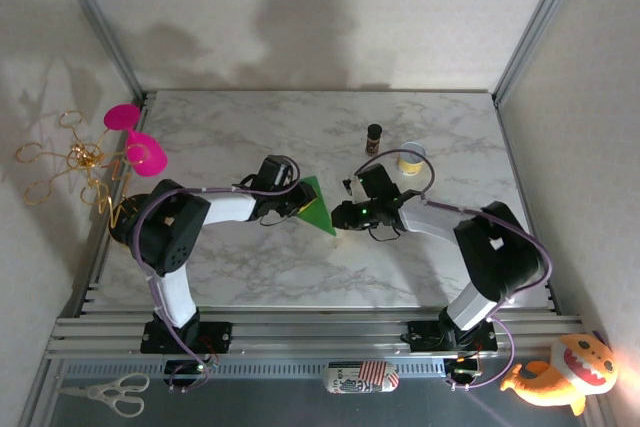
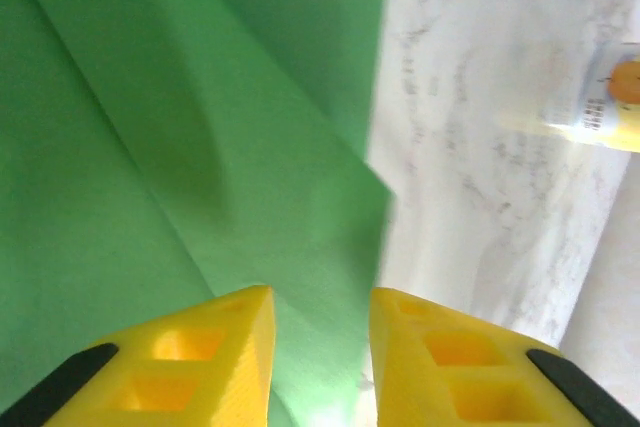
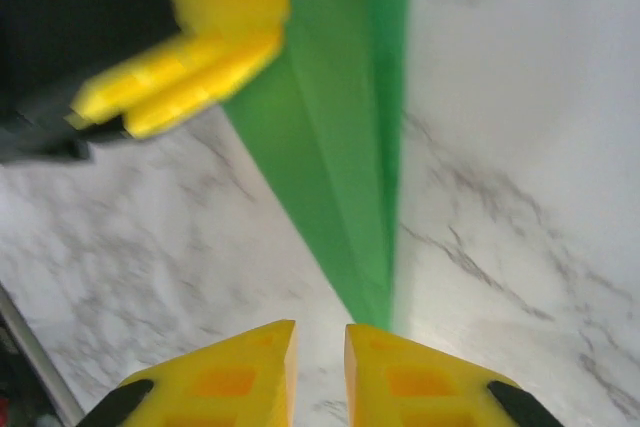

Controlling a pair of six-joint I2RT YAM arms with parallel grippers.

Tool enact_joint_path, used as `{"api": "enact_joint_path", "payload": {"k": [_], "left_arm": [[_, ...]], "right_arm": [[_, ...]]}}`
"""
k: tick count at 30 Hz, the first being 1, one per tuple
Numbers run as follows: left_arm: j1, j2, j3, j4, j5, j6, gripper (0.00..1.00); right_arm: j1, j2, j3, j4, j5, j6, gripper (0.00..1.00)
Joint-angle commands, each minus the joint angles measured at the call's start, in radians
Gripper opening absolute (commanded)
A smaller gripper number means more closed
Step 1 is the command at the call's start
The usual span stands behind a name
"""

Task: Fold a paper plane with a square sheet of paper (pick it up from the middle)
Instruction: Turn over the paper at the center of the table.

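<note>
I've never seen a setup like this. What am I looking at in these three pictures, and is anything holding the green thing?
These are two robot arms bolted at the near edge of a marble table. The wide picture comes from a fixed camera above and behind them. The other two come from cameras on the wrists; the yellow shapes at the bottom are each arm's claw fingers. The green thing is a sheet of paper, folded to a point, between the two arms. The left claw straddles its edge with fingers apart, so it looks loose, not pinched. The right claw stands slightly open just short of the paper's tip. Farther back stand a small dark bottle and a yellow-white container.
</note>
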Motion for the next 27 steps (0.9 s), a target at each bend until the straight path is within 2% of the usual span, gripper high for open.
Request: {"api": "enact_joint_path", "payload": {"k": [1, 7, 16, 27], "left_arm": [[0.004, -0.096, 0.018, -0.031, -0.041, 0.021, 0.35], [0.026, -0.109, -0.070, -0.005, -0.095, -0.063, 0.40], [0.034, -0.005, -0.062, 0.062, -0.033, -0.118, 0.40], [0.040, 0.031, -0.049, 0.077, 0.001, -0.136, 0.36]], "right_arm": [[-0.006, -0.005, 0.022, 0.043, 0.038, 0.011, 0.23], [-0.005, 0.098, 0.096, 0.023, 0.016, 0.010, 0.22], [-0.005, 0.204, 0.133, -0.011, 0.001, 0.020, 0.20], [-0.004, 0.252, 0.128, -0.044, 0.017, 0.019, 0.14]]}}
